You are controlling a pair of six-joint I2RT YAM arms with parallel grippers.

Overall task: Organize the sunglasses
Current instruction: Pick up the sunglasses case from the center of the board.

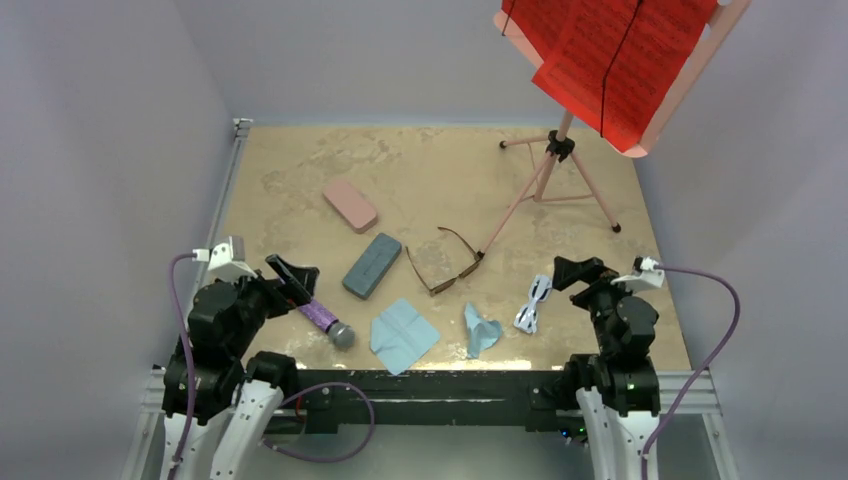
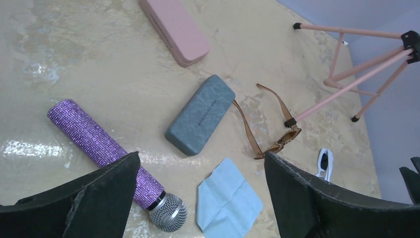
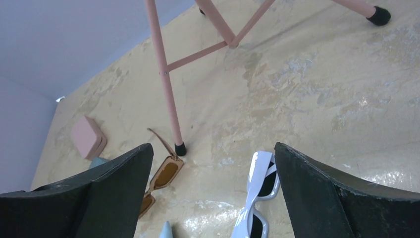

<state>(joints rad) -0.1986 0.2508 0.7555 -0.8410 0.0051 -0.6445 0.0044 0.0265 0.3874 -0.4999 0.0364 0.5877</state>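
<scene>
While both arms are held up at the near edge of the table (image 1: 420,160), the left gripper (image 2: 200,163) has its two black fingers wide apart and holds nothing; just under its left finger lies a microphone (image 2: 99,144) with a purple glitter handle and a silver mesh head, the head towards the near edge, and the finger does not touch it; a flat light blue cloth (image 1: 403,335) lies just beside the head, near the table's front; beyond the cloth an oblong grey-blue case (image 1: 372,265) lies closed, and farther back, apart from it, a pink case (image 1: 350,204), closed too; the right gripper (image 3: 213,148) also stands with its fingers spread and empty; the white sunglasses (image 3: 257,198) with dark lenses lie on the table just in front of it, between the two fingers in the wrist view, not touched by them; to their left a crumpled light blue cloth (image 1: 481,330) lies near the front edge; the brown sunglasses (image 1: 447,262) lie in the middle of the table with their long arms unfolded, between the grey-blue case and the white pair; one foot of a pink music stand (image 1: 560,150) stands just beside their frame, and the stand carries red sheets (image 1: 610,50) at the far right.
</scene>
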